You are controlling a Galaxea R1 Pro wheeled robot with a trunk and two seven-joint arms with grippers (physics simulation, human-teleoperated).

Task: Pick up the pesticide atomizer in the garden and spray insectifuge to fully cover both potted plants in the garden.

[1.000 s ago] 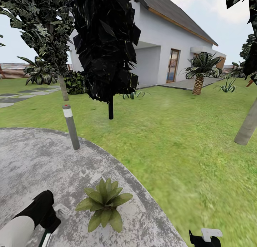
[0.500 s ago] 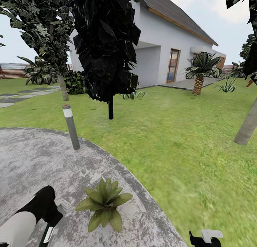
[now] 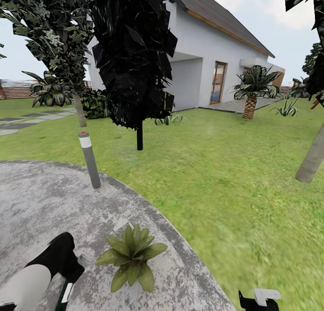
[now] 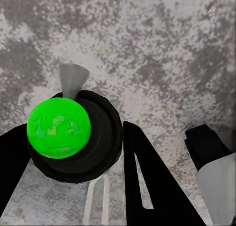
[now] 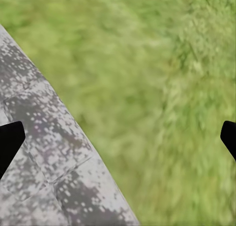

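Head view: mottled grey paved circle (image 3: 40, 203) amid green lawn (image 3: 234, 167), white house (image 3: 198, 63) behind.

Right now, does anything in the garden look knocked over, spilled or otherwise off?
Nothing stands out. The potted plant sits upright on the paved circle, the bollard light stands straight, and the left end effector grips the pesticide atomizer with no visible spill on the paving.

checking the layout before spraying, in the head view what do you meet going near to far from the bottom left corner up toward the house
Black left gripper holding the slim dark-green pesticide atomizer → low green-leaved potted plant on the mottled grey paved circle → short grey bollard light → dark-leaved tree on the green lawn → white house.
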